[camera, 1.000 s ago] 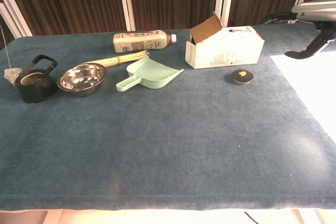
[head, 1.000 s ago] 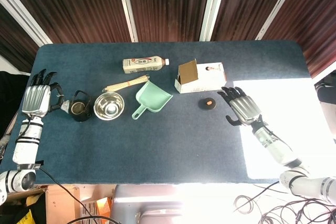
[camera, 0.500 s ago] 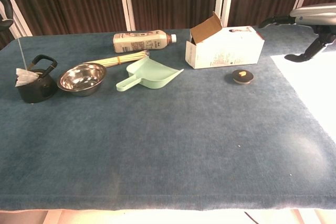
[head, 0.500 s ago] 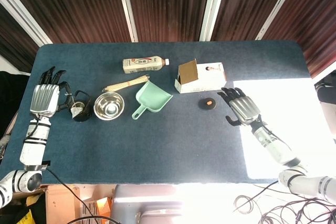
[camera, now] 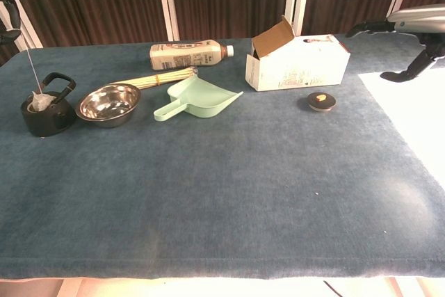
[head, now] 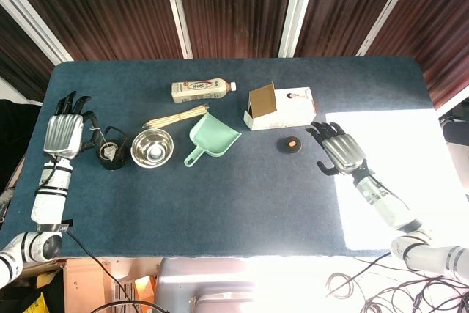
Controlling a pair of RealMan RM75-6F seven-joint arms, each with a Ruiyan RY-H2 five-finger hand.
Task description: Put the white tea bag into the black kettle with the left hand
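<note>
The white tea bag [camera: 38,101] sits in the mouth of the black kettle [camera: 46,113], hanging from a thin string that runs up and left to the left hand [head: 66,134]. That hand pinches the string above and just left of the kettle, its other fingers spread. The kettle stands close to the worktop's [camera: 229,193] left edge, with only a narrow strip of blue cloth on that side. Just to its right lies the steel bowl [camera: 108,103], then the bundle of sticks [camera: 154,78] and the green scoop [camera: 198,97]; a bottle [camera: 188,54] lies on its side behind them. The open carton [camera: 295,61] and a small dark lid [camera: 322,101] sit right of centre. The right hand [head: 338,149] hovers near the sunlit right side, fingers apart and holding nothing. The whole front half of the worktop is bare cloth.
</note>
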